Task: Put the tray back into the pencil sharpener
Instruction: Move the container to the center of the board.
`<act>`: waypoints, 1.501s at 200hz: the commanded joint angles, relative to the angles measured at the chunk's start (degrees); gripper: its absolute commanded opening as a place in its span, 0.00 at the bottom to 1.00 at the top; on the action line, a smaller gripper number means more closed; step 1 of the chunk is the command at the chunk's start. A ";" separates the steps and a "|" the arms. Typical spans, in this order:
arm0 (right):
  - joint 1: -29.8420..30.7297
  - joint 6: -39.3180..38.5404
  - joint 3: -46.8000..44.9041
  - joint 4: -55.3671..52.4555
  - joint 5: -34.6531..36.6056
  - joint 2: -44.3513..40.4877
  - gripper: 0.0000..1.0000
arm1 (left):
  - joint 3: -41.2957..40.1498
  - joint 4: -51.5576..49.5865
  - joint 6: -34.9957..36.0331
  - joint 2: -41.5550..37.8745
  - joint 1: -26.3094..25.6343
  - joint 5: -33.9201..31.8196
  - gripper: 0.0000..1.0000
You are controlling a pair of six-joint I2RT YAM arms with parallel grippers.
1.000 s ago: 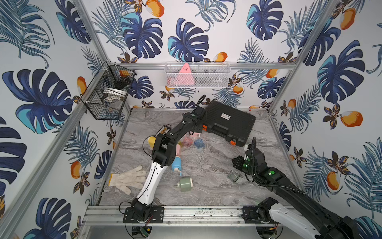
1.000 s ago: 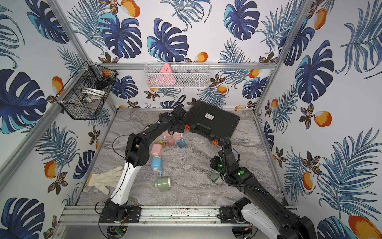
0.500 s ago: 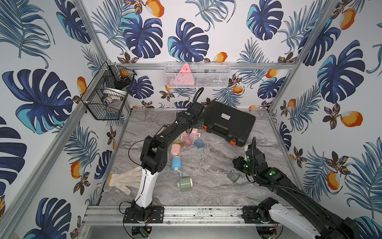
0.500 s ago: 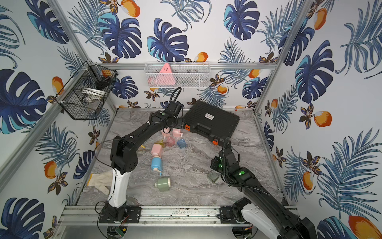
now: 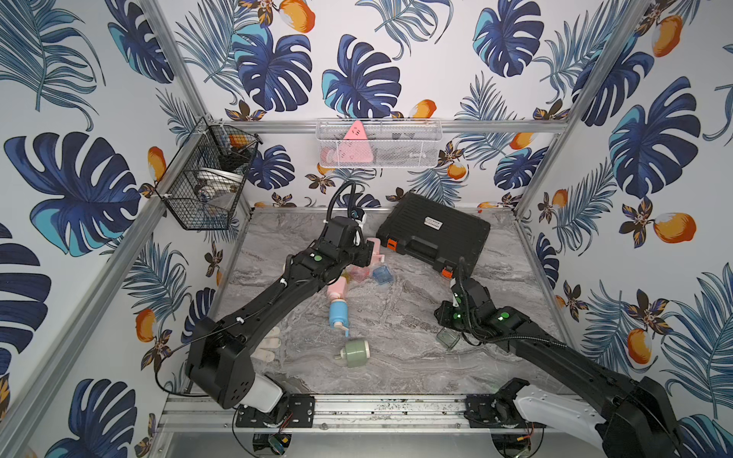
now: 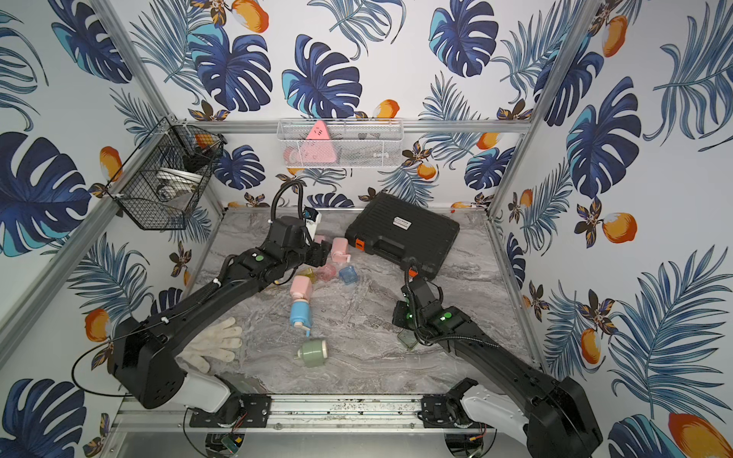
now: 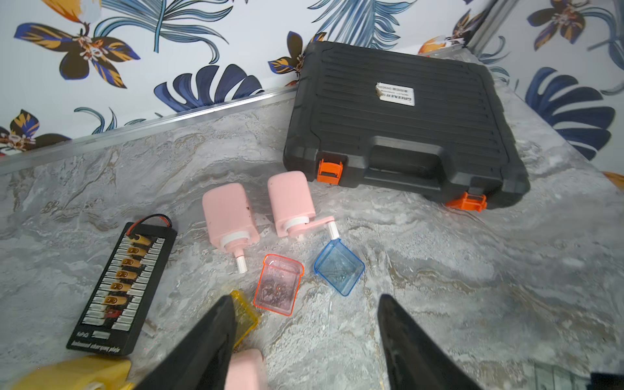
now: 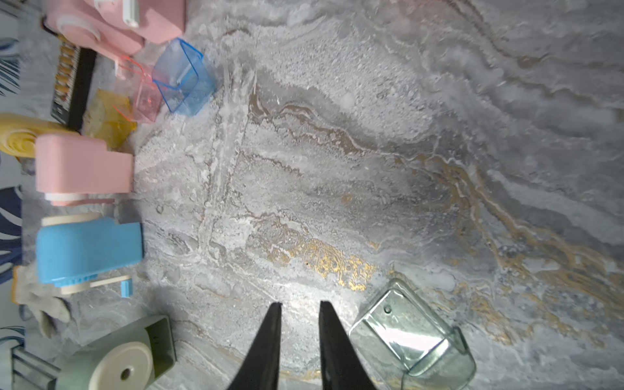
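- Right gripper [image 8: 300, 304]: fingers a narrow slit apart with nothing between them, so it is empty, sitting low over the marble table [image 8: 388, 152].
- The task's thing, as I read it, is the grey-green tray [image 8: 407, 336]. It lies on the table just beside those fingertips, but outside the gap.
- Key relation: the tray is off to one side of the fingers and the green sharpener [image 8: 125, 354] is off to the opposite side, well apart from it.
- In a top view the green sharpener [image 6: 313, 353] lies on its side near the table's front edge, roughly between the two arms.
- The tray's long axis runs slantwise to the line of the fingers. I judge it needs a sideways shift and a wrist turn before closing.
- I cannot tell which way the sharpener's slot faces.
- The right arm is plainly the nearer one to this tray.
- Left gripper [image 7: 304, 299]: spread wide and holding nothing. It is out at the back cluster, over the red tray [image 7: 278, 285] and blue tray [image 7: 339, 266], near the pink sharpeners [image 7: 229, 216].
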 commanded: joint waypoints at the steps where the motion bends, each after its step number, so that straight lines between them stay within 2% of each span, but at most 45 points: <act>1: 3.11 3.27 1.89 -6.60 6.83 2.81 0.26 | -2.16 2.72 5.11 -3.07 0.02 3.60 0.70; 34: 6.51 8.51 3.60 -9.16 9.86 7.60 0.33 | -3.68 0.41 6.94 -6.58 0.01 9.21 0.70; 84: 8.31 17.69 5.31 -11.96 13.51 11.26 0.40 | -8.93 4.85 8.08 -11.48 -0.14 8.56 0.69; 136: 8.27 24.25 2.62 -7.67 12.84 14.42 0.39 | -9.86 6.06 6.11 -10.94 -0.04 9.47 0.68; 201: 7.52 26.22 1.20 -1.62 13.35 18.72 0.31 | -10.27 5.99 6.02 -11.66 -0.05 9.30 0.68; 265: 7.67 23.24 2.57 -0.25 10.64 22.84 0.12 | -10.43 5.88 6.12 -11.56 -0.02 9.39 0.67; 300: 10.57 22.99 3.47 -1.44 10.59 23.46 0.07 | -10.26 5.66 6.19 -11.61 -0.09 9.56 0.67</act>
